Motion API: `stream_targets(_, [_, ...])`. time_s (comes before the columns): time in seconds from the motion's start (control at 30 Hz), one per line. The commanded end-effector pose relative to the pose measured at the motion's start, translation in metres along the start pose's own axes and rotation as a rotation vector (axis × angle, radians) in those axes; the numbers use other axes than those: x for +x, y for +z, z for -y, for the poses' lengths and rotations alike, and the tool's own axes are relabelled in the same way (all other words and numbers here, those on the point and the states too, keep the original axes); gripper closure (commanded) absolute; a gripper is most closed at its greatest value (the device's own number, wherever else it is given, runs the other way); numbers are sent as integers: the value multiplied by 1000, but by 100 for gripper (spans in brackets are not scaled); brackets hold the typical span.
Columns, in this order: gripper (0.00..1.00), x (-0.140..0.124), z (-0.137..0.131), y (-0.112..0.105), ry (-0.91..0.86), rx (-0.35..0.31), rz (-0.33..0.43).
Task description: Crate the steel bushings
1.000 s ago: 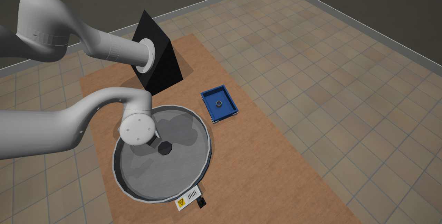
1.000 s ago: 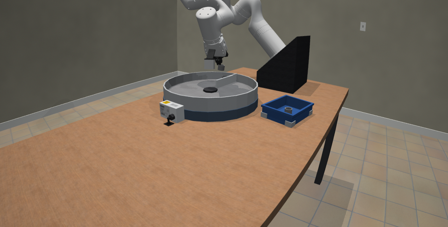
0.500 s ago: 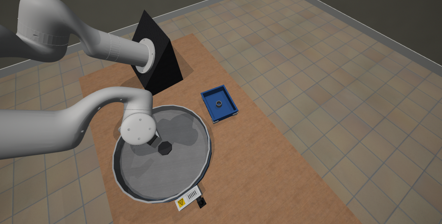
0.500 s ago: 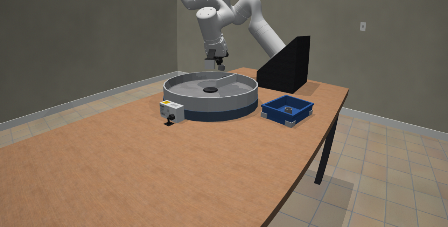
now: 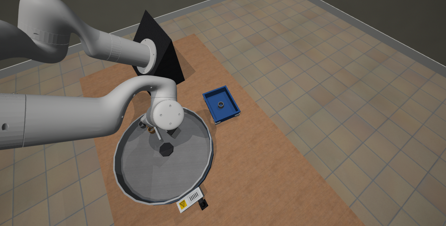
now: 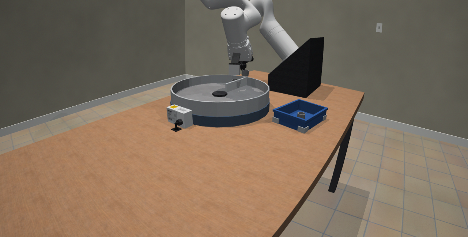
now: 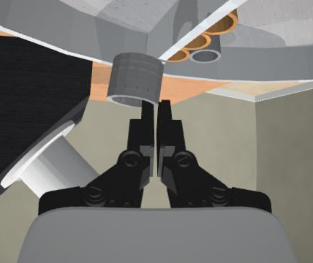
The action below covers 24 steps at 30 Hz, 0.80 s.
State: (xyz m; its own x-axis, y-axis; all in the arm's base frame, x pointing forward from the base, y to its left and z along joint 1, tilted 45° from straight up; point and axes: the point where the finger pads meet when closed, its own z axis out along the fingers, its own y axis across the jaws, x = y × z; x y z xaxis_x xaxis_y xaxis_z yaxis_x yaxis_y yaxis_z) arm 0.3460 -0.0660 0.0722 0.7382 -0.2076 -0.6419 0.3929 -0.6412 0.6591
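Note:
My gripper [image 7: 155, 116] is shut on the wall of a grey steel bushing [image 7: 136, 79] and holds it in the air above the far rim of the turning table [image 5: 163, 159]. It also shows in the exterior view [image 6: 244, 71] under the wrist. On the table, beside the white divider vane [image 7: 229, 7], lie three brass bushings [image 7: 196, 43] and one steel bushing [image 7: 206, 55]. The blue crate [image 5: 221, 104] stands to the right of the table with one steel bushing [image 5: 221, 103] upright inside it.
A black wedge-shaped block [image 6: 296, 68] stands behind the table and crate. A white control box [image 6: 179, 116] sits at the table's near side. A black hub [image 5: 166, 149] marks the table's centre. The arm's wrist hides the gripper in the top view.

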Motion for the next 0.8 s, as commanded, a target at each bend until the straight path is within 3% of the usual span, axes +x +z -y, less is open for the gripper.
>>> stream_targets(0.0, [100,11,26,-10,2,1,0])
stream_targets(0.43, [100,52,145,-44,2,1,0])
stream_targets(0.5, [100,52,145,-44,2,1,0])
stream_targets(0.77, [100,78,220,-66,2,1,0])
